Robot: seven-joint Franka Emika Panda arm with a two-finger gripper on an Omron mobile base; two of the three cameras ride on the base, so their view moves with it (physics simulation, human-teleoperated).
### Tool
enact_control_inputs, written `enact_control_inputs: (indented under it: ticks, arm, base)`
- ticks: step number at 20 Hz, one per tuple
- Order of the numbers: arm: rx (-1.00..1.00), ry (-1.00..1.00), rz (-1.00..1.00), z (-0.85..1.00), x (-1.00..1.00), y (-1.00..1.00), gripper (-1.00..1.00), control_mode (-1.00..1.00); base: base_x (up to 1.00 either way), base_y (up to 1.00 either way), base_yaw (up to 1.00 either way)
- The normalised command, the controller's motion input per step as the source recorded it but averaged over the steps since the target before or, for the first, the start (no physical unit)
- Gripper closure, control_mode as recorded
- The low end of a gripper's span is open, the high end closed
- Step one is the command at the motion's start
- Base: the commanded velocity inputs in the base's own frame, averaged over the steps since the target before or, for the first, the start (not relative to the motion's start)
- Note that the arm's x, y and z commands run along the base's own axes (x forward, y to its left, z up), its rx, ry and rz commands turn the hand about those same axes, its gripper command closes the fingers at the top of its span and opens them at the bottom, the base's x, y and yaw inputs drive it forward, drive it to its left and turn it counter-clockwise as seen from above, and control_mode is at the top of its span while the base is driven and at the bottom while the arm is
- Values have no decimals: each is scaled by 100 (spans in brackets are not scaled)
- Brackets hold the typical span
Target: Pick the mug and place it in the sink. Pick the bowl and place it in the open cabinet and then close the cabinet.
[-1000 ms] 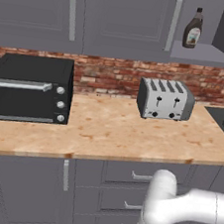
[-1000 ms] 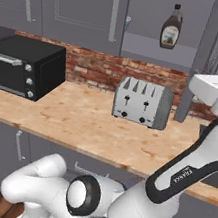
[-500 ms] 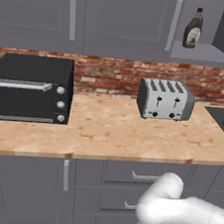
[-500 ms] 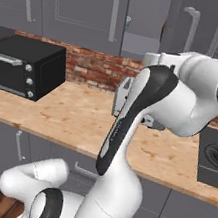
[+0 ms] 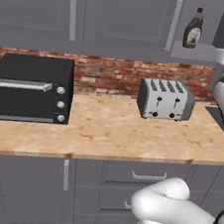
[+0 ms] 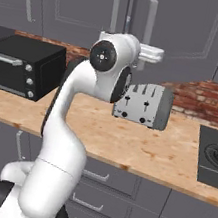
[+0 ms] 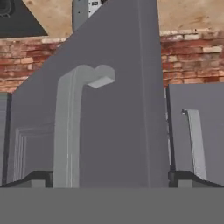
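Observation:
The cabinet [image 5: 202, 52] is the grey upper wall unit at the right, with its shelf showing. Its door [image 6: 190, 34] carries a long silver bar handle [image 6: 149, 21]. My gripper [image 6: 157, 53] is raised to that door, at the lower part of the handle. In the hand view my gripper [image 7: 111, 177] is open, its two dark tips far apart, with the door [image 7: 122, 109] and its handle [image 7: 70, 127] very close in front and nothing held. The mug, the bowl and the sink are out of view.
A brown sauce bottle [image 5: 193, 28] stands on the cabinet shelf. On the wooden counter [image 5: 106, 133] sit a silver toaster [image 5: 165, 100] and a black toaster oven [image 5: 29, 89]. A stove burner [image 6: 217, 155] lies at the right. Grey drawers [image 5: 148, 176] run below.
The arm has swung widely from the right side up to the cabinet door. In the right base view the door now covers the sauce bottle. The gripper has stayed open.

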Motion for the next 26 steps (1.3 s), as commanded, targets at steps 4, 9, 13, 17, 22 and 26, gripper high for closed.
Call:
enact_control_inputs:
  ticks: [4, 9, 13, 17, 22, 26]
  arm:
    - [-9, 6, -44, -10, 100, 93, -100, -100]
    - [-12, 42, -26, 17, 100, 24, -100, -100]
    - [-9, 58, -8, 17, 100, -1, -100, -100]
    - [7, 40, 3, 3, 100, -38, -100, -100]
    - [33, 17, 15, -18, 99, -74, -100, -100]
    - [56, -1, 19, -79, 81, -96, -100, -100]
  base:
    - [0, 0, 0]
    - [0, 0, 0]
    - [0, 0, 0]
    - [0, 0, 0]
    - [0, 0, 0]
    - [0, 0, 0]
